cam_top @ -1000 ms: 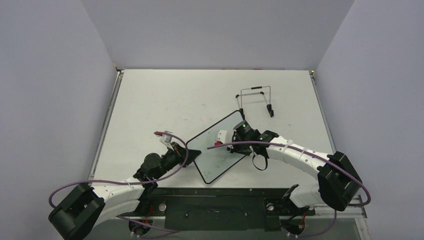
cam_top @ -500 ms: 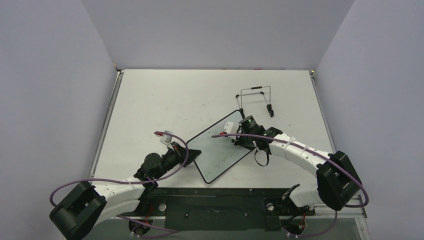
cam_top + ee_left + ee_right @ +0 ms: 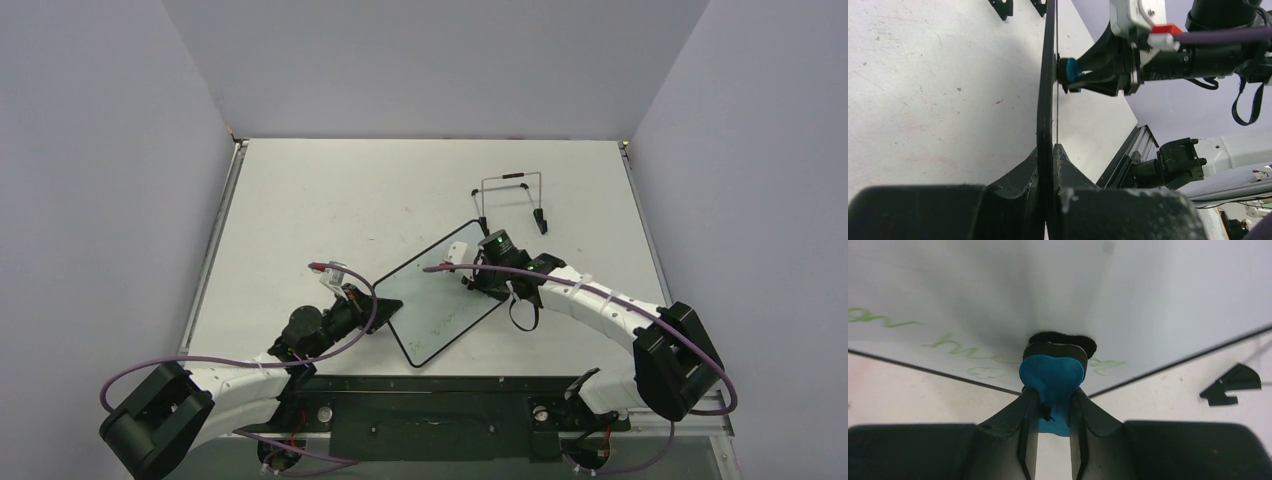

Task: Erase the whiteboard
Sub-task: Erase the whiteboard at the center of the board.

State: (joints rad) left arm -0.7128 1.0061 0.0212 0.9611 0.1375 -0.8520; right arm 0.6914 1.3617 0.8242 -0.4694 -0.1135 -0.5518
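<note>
The whiteboard (image 3: pixel 435 305) is held tilted as a diamond above the table, black frame, with faint green handwriting (image 3: pixel 950 344) on it. My left gripper (image 3: pixel 385 307) is shut on the board's left corner; in the left wrist view the board edge (image 3: pixel 1047 95) runs between its fingers (image 3: pixel 1068 165). My right gripper (image 3: pixel 478 270) is shut on the blue-black eraser (image 3: pixel 1052 374), whose black pad is pressed on the board (image 3: pixel 973 285) near its upper right edge. The eraser (image 3: pixel 1070 70) also shows in the left wrist view, touching the board face.
A wire stand (image 3: pixel 510 200) with black feet (image 3: pixel 1230 385) sits just behind the board's far corner. The right arm's purple cable (image 3: pixel 450 268) hangs over the board, the strap beside it. A black rail (image 3: pixel 430 400) runs along the table's near edge.
My right gripper slid the eraser a short way up the board and is still moving. The left gripper and the board have not moved.
</note>
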